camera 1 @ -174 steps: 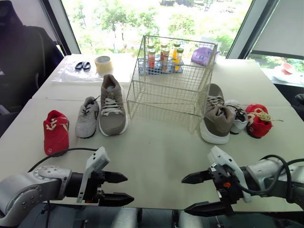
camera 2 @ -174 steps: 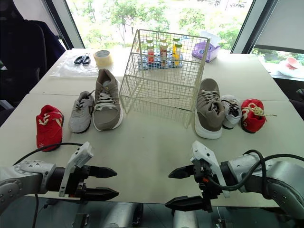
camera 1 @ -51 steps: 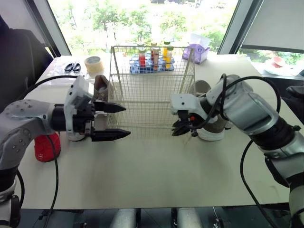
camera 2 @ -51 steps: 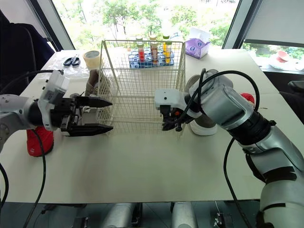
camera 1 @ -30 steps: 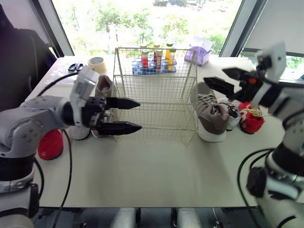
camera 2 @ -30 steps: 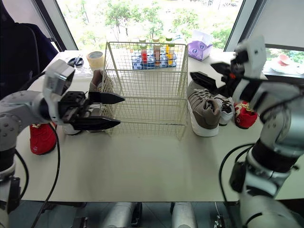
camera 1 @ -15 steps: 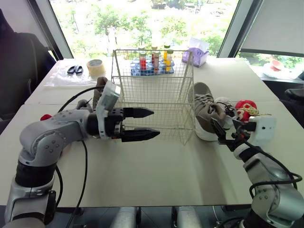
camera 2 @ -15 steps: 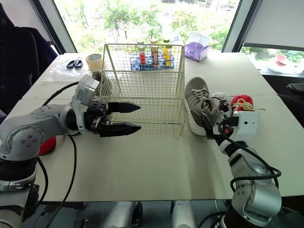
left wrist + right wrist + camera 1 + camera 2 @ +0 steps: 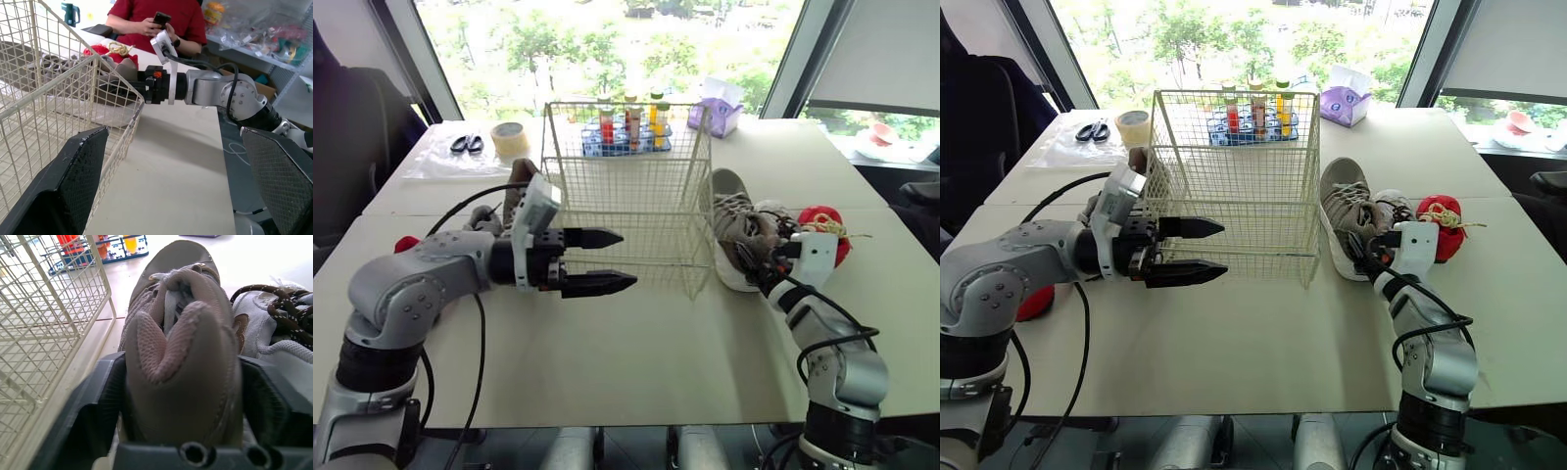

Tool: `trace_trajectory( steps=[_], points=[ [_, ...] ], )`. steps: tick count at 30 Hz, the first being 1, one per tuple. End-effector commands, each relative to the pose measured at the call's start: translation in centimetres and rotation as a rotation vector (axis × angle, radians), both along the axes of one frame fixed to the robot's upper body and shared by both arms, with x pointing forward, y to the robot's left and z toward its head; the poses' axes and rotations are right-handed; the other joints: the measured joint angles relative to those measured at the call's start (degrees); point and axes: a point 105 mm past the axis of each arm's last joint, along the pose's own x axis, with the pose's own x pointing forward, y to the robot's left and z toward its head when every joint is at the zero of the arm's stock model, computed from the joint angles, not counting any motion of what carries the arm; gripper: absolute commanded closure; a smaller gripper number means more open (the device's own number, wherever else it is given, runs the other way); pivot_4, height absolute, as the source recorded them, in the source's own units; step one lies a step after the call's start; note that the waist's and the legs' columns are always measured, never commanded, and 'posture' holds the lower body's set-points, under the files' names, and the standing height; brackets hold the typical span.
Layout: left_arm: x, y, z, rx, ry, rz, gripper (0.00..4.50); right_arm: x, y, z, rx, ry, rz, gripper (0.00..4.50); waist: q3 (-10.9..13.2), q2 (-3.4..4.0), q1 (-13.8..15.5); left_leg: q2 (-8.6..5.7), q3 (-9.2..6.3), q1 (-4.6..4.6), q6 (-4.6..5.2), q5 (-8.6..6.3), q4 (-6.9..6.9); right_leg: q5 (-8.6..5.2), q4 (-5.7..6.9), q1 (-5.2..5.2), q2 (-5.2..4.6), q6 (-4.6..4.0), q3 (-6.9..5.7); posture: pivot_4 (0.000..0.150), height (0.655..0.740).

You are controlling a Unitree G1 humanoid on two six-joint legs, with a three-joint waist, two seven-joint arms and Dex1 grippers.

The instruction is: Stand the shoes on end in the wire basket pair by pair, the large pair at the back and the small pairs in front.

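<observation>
- Table (image 9: 636, 352): pale, smooth top. All the shoes lie on it, none in the basket.
- Wire basket (image 9: 626, 227): cream, rigid open mesh, box-shaped, standing empty at mid-table.
- Right gripper (image 9: 1361, 257): half a second ago it was short of the shoe with its fingers spread. It is now clasped about the heel of the right taupe sneaker (image 9: 181, 333), just right of the basket. In my judgement the large pair's first pick-up has begun.
- Left gripper (image 9: 626, 259): open, holding nothing, raised and shifted sideways, before the basket's front left.
- Left taupe sneaker (image 9: 1141, 157): beside the basket's left wall. Both have soft knit uppers and padded collars.
- Small grey sneaker (image 9: 773, 217) and small red shoe (image 9: 820, 223): rounded, laced, untouched.
</observation>
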Motion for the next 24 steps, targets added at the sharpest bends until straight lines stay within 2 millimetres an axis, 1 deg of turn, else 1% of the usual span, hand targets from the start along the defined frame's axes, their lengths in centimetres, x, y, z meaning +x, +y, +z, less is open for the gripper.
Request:
trace_trajectory(
  steps=[1,3,4,5,7,9,10,11,13,14,16,17,19,21,23,24],
  points=[
    [-0.4,0.2,0.9,0.001,-0.059,0.006,0.00,-0.3,1.8,-1.4,-0.021,0.041,0.054,2.71,-0.1,-0.09,-0.2,0.01,0.00,0.03,0.01,0.00,-0.01,-0.01,0.00,0.01,0.01,-0.01,0.00,0.150,0.6563],
    [-0.3,0.3,1.0,-0.001,-0.063,0.013,0.00,-0.5,2.1,-1.5,0.002,0.039,0.065,3.42,-0.1,-0.16,-0.2,0.05,-0.01,0.09,0.01,-0.01,-0.03,-0.03,0.00,0.05,0.04,-0.04,0.00,0.150,0.6563],
    [-0.3,0.4,1.1,-0.004,-0.065,0.017,0.00,-0.5,2.1,-1.3,0.002,0.028,0.064,3.82,-0.1,-0.16,-0.1,0.06,-0.01,0.09,0.01,-0.01,-0.04,-0.03,0.00,0.05,0.04,-0.05,-0.01,0.150,0.6563],
    [-0.1,0.5,1.2,-0.010,-0.062,0.027,0.00,-0.5,1.9,-0.6,0.001,0.004,0.062,4.07,-0.1,-0.16,-0.1,0.06,-0.02,0.09,0.01,-0.01,-0.04,-0.04,0.00,0.05,0.04,-0.06,-0.02,0.150,0.6563],
    [0.2,0.7,1.6,-0.025,-0.058,0.043,0.00,-0.4,1.6,0.7,-0.011,-0.042,0.057,4.07,-0.1,-0.16,-0.1,0.05,-0.02,0.08,0.01,-0.01,-0.04,-0.05,0.00,0.05,0.03,-0.05,-0.02,0.150,0.6563],
    [1.0,1.3,2.9,-0.072,-0.070,0.068,0.00,0.2,0.8,5.2,-0.035,-0.187,0.029,4.07,0.0,-0.14,-0.1,0.05,-0.02,0.07,0.02,-0.01,-0.04,-0.05,0.00,0.04,0.03,-0.04,-0.02,0.150,0.6563],
    [1.3,1.6,3.3,-0.088,-0.073,0.075,0.00,0.2,0.5,6.7,-0.042,-0.234,0.019,4.07,0.1,-0.06,-0.1,0.05,-0.02,0.05,0.02,-0.01,-0.04,-0.05,0.01,0.02,0.03,-0.04,-0.02,0.150,0.6563],
    [1.8,2.0,4.0,-0.109,-0.080,0.087,0.00,0.4,-0.1,9.2,-0.049,-0.305,-0.003,4.07,0.1,0.04,0.0,0.03,-0.01,-0.06,0.02,-0.01,0.00,-0.04,0.01,-0.10,0.03,-0.05,-0.01,0.150,0.6563],
    [3.0,2.8,5.4,-0.148,-0.096,0.113,0.00,0.3,-0.7,14.0,-0.084,-0.428,-0.018,4.07,0.5,0.43,0.1,0.00,-0.01,-0.16,0.02,0.00,0.03,-0.04,0.03,-0.18,0.01,-0.04,-0.01,0.150,0.6563],
    [3.5,3.2,6.1,-0.165,-0.105,0.122,0.00,0.0,-0.6,16.1,-0.108,-0.475,0.000,4.07,0.5,0.52,0.1,-0.04,0.00,-0.30,0.03,0.01,0.10,-0.03,0.05,-0.27,-0.01,-0.03,-0.01,0.150,0.6563],
    [4.3,3.5,7.2,-0.188,-0.115,0.125,0.00,-0.8,-0.2,18.7,-0.205,-0.526,0.058,4.07,0.5,0.51,0.4,-0.10,0.01,-0.60,0.09,0.05,0.09,0.05,0.12,-0.54,-0.04,0.18,0.00,0.150,0.6563],
    [4.5,3.7,7.7,-0.192,-0.122,0.112,0.00,-1.2,-0.7,19.8,-0.253,-0.547,0.064,4.07,0.5,0.44,0.5,-0.10,-0.09,-0.74,0.09,0.05,0.08,0.05,0.13,-0.60,-0.05,0.19,-0.14,0.150,0.6563],
    [5.0,3.9,8.5,-0.197,-0.140,0.101,0.00,-1.9,-1.9,21.5,-0.324,-0.570,0.041,4.07,0.4,0.34,0.4,-0.10,-0.11,-0.81,0.13,0.02,0.04,-0.09,0.08,-0.58,-0.03,0.21,-0.32,0.150,0.6563],
    [5.9,4.2,10.0,-0.240,-0.165,0.106,0.00,-2.5,-3.1,23.2,-0.385,-0.604,0.003,4.07,0.5,0.28,0.3,-0.11,-0.10,-0.83,0.23,-0.04,-0.01,-0.10,-0.11,-0.52,-0.04,0.23,-0.34,0.150,0.6563],
    [6.8,4.6,11.9,-0.312,-0.185,0.109,0.00,-3.1,-3.1,24.9,-0.442,-0.653,0.018,4.07,0.5,0.26,0.3,-0.17,-0.07,-0.86,0.26,-0.05,0.04,-0.06,-0.21,-0.48,-0.12,0.29,-0.30,0.150,0.6563],
    [7.4,4.9,12.8,-0.342,-0.191,0.123,0.00,-3.4,-2.6,25.8,-0.466,-0.684,0.056,4.07,0.5,0.26,0.3,-0.18,-0.07,-0.87,0.26,-0.05,0.07,-0.04,-0.22,-0.47,-0.15,0.31,-0.28,0.150,0.6563]
  ],
)
